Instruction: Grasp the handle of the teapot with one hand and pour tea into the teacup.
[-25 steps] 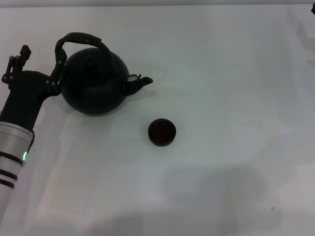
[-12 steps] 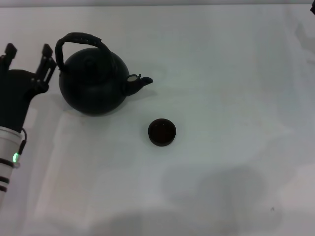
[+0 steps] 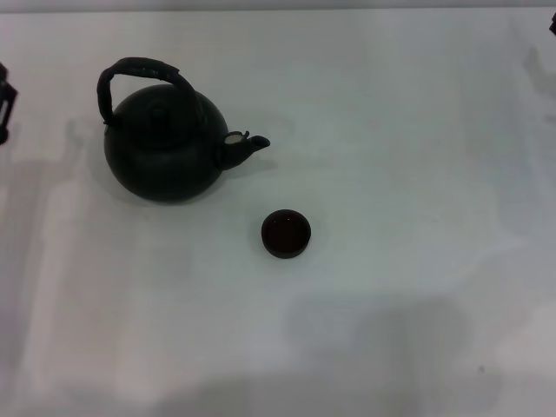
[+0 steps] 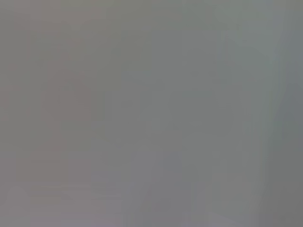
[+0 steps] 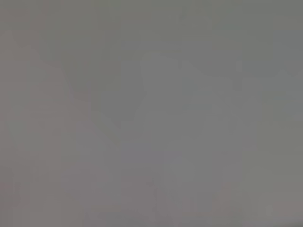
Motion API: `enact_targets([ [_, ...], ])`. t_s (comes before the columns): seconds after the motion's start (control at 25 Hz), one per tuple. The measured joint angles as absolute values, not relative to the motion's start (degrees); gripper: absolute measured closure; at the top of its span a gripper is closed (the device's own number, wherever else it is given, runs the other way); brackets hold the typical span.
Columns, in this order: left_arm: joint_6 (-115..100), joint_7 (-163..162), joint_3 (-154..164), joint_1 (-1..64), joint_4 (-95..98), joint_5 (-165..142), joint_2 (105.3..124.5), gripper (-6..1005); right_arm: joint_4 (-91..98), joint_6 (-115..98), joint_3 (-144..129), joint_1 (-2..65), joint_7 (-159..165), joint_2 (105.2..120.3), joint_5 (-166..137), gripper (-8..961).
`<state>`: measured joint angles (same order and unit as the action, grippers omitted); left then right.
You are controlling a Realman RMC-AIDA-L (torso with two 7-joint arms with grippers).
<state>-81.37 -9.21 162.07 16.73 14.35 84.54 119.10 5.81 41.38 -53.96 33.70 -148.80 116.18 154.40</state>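
Observation:
The teapot [image 3: 165,148] stands upright on the white table at the far left, a round matte black pot with its short spout [image 3: 245,145] pointing right. Its arched handle [image 3: 139,71] loops over the lid, and nothing holds it. The small dark teacup [image 3: 286,234] sits on the table to the right of the pot and nearer to me, below the spout's tip. Only a dark sliver of my left gripper [image 3: 5,104] shows at the left edge, well apart from the teapot. A dark speck at the top right corner is my right gripper [image 3: 552,24], parked. Both wrist views show only blank grey.
The white table [image 3: 408,174] stretches right of the teapot and toward me. Soft shadows lie across its near part.
My left arm has drawn back to the left, away from the teapot's handle, and has almost left the head view. The teapot and the teacup have not moved.

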Motion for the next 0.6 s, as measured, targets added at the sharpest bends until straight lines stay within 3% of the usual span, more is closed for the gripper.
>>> enact_targets([
  [0.6, -71.7, -13.3, 162.1, 22.4, 5.9, 93.8, 118.90, 199, 3.1, 46.5, -54.0, 32.3, -148.9, 116.19, 154.3, 123],
])
